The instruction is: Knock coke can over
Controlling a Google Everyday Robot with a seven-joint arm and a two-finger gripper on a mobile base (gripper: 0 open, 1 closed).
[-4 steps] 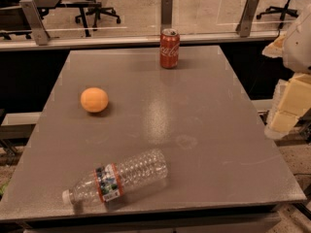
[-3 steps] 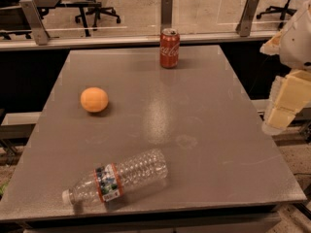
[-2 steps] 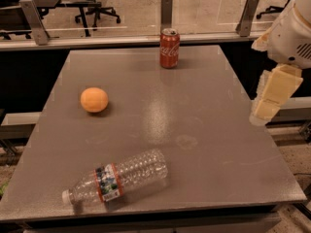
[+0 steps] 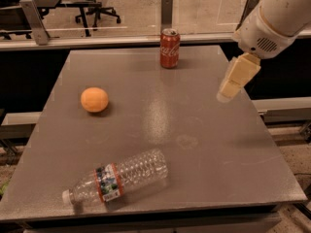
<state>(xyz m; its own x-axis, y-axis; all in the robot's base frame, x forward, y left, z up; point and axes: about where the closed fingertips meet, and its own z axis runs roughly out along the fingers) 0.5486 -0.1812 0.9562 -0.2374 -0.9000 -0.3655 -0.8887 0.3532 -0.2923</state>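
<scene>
A: Where do we locate the coke can (image 4: 170, 48)?

B: We locate it standing upright near the middle of the far edge of the tabletop (image 4: 204, 144), silver top up.

A: And the gripper (image 4: 227, 93)?

B: It hangs from the white arm (image 4: 277, 13) above the right edge of the tabletop, tilted down and to the left, well apart from the can. It is open.

A: Other items we record?

B: An orange (image 4: 94, 99) sits near the left edge. A clear plastic water bottle (image 4: 116, 177) lies on its side near the front-left corner, cap toward that corner.
</scene>
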